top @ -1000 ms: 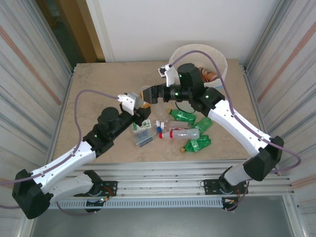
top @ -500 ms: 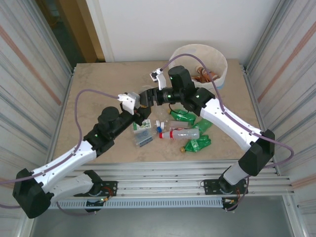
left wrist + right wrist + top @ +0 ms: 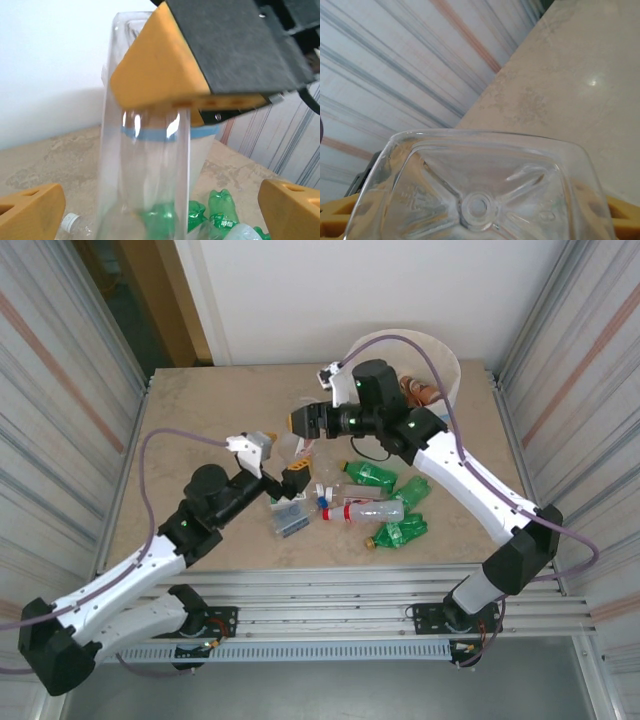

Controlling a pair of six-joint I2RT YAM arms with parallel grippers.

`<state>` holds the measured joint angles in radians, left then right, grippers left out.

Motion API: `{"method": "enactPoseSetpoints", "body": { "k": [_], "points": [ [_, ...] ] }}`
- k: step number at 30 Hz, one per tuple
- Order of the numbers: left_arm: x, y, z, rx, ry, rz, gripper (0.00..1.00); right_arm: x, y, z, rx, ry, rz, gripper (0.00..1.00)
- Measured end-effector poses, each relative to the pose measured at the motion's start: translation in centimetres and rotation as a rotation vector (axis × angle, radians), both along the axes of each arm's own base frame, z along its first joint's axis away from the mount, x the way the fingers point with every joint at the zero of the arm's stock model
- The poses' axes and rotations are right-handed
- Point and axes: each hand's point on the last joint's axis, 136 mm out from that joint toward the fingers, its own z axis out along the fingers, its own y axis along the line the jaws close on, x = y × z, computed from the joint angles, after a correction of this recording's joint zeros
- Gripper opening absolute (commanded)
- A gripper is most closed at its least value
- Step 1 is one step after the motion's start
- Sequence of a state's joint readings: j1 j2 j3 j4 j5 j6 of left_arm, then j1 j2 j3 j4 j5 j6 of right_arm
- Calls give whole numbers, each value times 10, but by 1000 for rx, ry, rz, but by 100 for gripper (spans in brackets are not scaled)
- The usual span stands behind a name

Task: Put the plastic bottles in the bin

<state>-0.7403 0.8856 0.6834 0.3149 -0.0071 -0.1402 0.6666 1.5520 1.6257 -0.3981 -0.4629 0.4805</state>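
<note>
Top external: right gripper (image 3: 303, 425) pinches clear bottle (image 3: 145, 170) mid-frame, long axis slanting down-left toward spread left gripper (image 3: 161, 200), base facing right wrist camera. Bin (image 3: 447, 370) upper right. Red-banded bottle (image 3: 362, 510) lies on table (image 3: 200, 410); label text unreadable.

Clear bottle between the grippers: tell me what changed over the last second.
The clear bottle changed hands. The right gripper came in and closed on its base end; the left gripper then let go and now stands open, fingers clear of it. The green bottles and the bin stayed where they were.
</note>
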Motion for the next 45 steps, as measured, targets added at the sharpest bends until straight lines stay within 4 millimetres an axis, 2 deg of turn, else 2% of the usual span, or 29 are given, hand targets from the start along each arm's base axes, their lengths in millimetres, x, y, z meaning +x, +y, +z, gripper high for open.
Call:
{"method": "enactPoseSetpoints", "body": {
  "k": [5, 10, 14, 19, 26, 31, 39, 45],
  "points": [
    [-17, 20, 3, -34, -10, 19, 99, 15, -20, 36, -1, -86, -59, 35],
    [-28, 46, -7, -60, 33, 84, 99, 29, -47, 88, 3, -228, -132, 34],
    [-33, 67, -18, -84, 102, 154, 99, 48, -80, 122, -9, -323, -231, 34],
    [-38, 90, -43, -98, 193, 244, 99, 85, -134, 135, -46, -347, -386, 34],
    [-40, 110, -62, -87, 255, 334, 99, 142, -198, 118, -139, -281, -552, 33],
    [-39, 114, -70, -70, 277, 362, 99, 171, -223, 88, -210, -200, -595, 32],
    [-38, 116, -78, -48, 301, 380, 99, 193, -232, 16, -331, -36, -579, 32],
    [-34, 112, -87, -17, 325, 384, 98, 192, -236, -7, -407, 7, -566, 32]
  ]
}}
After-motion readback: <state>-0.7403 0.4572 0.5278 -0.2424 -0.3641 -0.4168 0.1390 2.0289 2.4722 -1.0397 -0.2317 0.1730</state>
